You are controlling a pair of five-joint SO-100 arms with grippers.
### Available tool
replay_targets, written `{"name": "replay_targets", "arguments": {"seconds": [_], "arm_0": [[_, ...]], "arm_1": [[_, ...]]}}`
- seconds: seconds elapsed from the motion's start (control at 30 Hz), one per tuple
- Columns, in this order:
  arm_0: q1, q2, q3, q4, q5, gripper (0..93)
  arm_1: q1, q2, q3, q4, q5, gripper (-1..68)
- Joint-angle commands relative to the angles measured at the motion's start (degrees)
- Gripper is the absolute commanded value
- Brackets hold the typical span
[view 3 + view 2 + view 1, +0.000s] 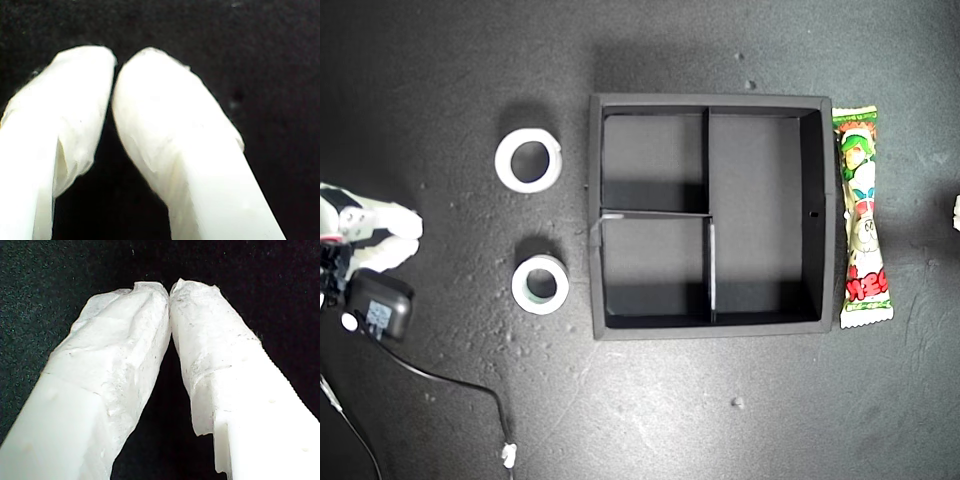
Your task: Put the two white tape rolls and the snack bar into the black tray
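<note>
Three task items outside black tray (595,220), all compartments bare. Two white tape rolls (528,160) (540,284) lie apart toward exterior view's left of tray; snack bar (861,215) lies along opposite wall. Layout suits start, nothing yet loaded. My first gripper (170,290): fingertips together, holding nothing. My second gripper (114,65): tips apparently touching, view dim, empty.

My first gripper (170,290) fills the frame: two white fingers (120,365) wrapped in wrinkled white tape, their tips pressed together with nothing between them. Behind the tips a dark gap widens toward the base. Beneath and ahead of the jaws lies only a dark speckled surface (60,275).
</note>
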Motion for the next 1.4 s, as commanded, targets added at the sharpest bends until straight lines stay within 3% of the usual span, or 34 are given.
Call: {"name": "replay_targets", "arguments": {"seconds": [0.0, 0.33, 0.57, 0.67, 0.77, 0.93, 0.97, 1.03, 1.1, 1.13, 1.17, 1.23, 1.37], "arm_0": [[0.6, 2.7, 3.2, 2.2, -0.6, 0.2], [0.6, 2.7, 3.2, 2.2, -0.6, 0.2], [-1.1, 2.7, 3.2, 2.2, -5.5, 0.5], [-1.4, 2.7, 3.2, 2.2, -5.4, 0.6], [-1.1, 2.7, 3.2, 2.1, -7.0, 0.6], [-2.6, 2.7, 3.2, -1.8, -12.7, 0.6], [-2.6, 2.7, 3.2, -2.1, -14.8, 4.0], [-4.1, 2.7, 2.4, -4.0, -10.6, 7.0], [-6.6, 2.7, 1.9, -3.8, -14.2, 18.6], [-7.0, 2.7, 1.9, -4.0, -16.7, 19.7], [-8.5, 2.7, 1.9, -5.0, -15.7, 20.0], [-9.4, 2.7, 1.7, -6.8, -13.8, 15.4], [-7.9, 2.7, -0.5, -9.1, -11.8, 6.1]], "arm_1": [[-0.3, 0.3, 0.6, 0.2, -16.1, 0.0], [1.9, 0.3, 0.6, 0.1, -16.3, 0.0], [40.3, 0.3, 0.6, 0.1, -16.3, 0.0], [49.2, 0.3, 0.6, 0.1, -16.3, 0.0], [54.1, 0.3, 0.6, 0.1, -16.3, 0.0], [55.5, 0.3, 0.6, 0.1, -15.4, 0.0], [55.6, 0.3, 0.6, 0.1, -14.2, 0.0], [56.2, 0.3, 0.6, 0.1, -8.6, 0.0], [55.6, 0.4, 0.6, -0.2, -2.2, 0.0], [54.3, 0.4, 0.6, -0.8, 2.8, 0.0], [51.8, 0.4, 0.6, -1.0, 7.6, 0.0], [45.5, 0.6, 0.6, -4.7, 1.9, 7.1], [39.1, 2.6, 0.6, -5.6, 8.8, 0.0]]}}
